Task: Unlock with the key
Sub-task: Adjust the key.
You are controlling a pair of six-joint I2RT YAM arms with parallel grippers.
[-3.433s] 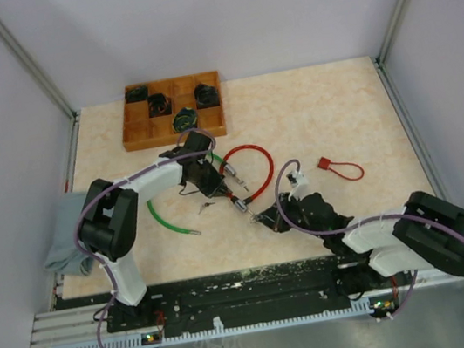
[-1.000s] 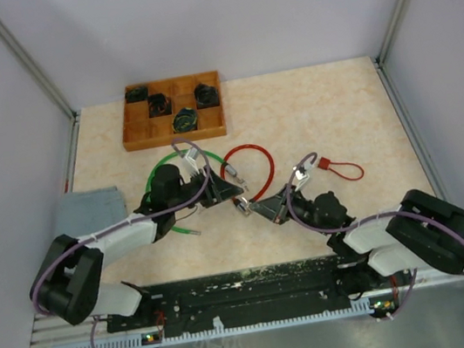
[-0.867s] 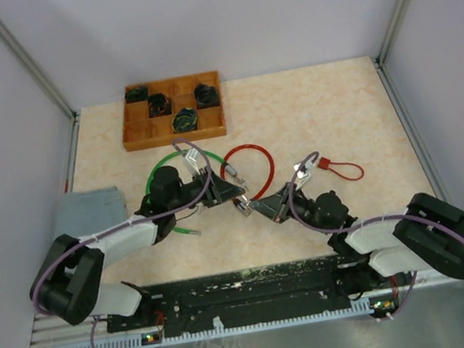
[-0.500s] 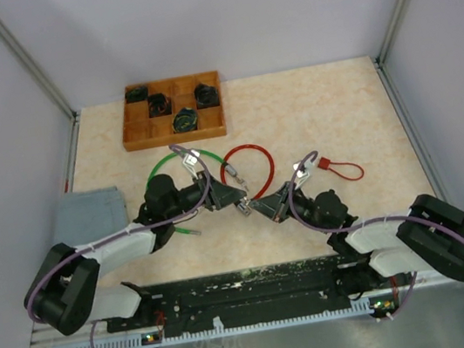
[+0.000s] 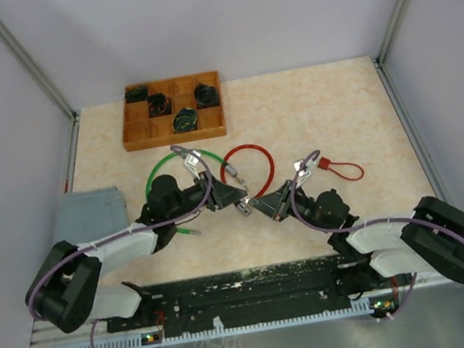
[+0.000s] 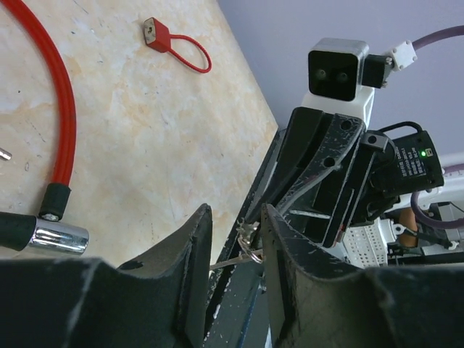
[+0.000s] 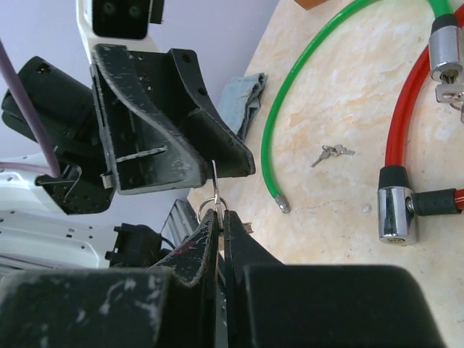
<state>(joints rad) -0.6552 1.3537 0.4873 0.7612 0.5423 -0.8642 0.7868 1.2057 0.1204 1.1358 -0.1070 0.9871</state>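
Key (image 6: 249,232) is held off the table, just on the near side of the red cable lock (image 6: 67,109), not touching it. It is pinched at the ring end by the right gripper (image 7: 217,216), fingers closed tight on it, with the blade pointed toward the left gripper (image 6: 235,217). Left fingers (image 6: 192,275) are set narrow, one on either side of the key, with a gap visible between them. Contact can't be confirmed, so no grip is assumed there. A hand-over is judged to be in progress.

Handling, as judged: the key is light, thin, stiff, slick metal, hung on a loose ring, so pivoting in a pinch is to be expected. It should be taken flat across the bow, pads on the broad faces, blade left free for the keyhole. The ring alone is a poor hold.

Chrome barrel (image 7: 395,214) of the lock is seen lying on the table at the near end of the red loop. It is rounded, smooth and likely heavier than the key. Rolling or sliding under insertion force is to be expected, so it should be clamped across the barrel, not the springy cable.

Green cable (image 7: 265,145) is laid left of the red lock, with a spare key pair (image 7: 330,152) between the two. A small red loop lock (image 6: 156,32) is set to its right, well apart. Grey cloth (image 5: 89,216) is far to its left. Wooden tray (image 5: 142,135) is beyond it, toward the back wall.
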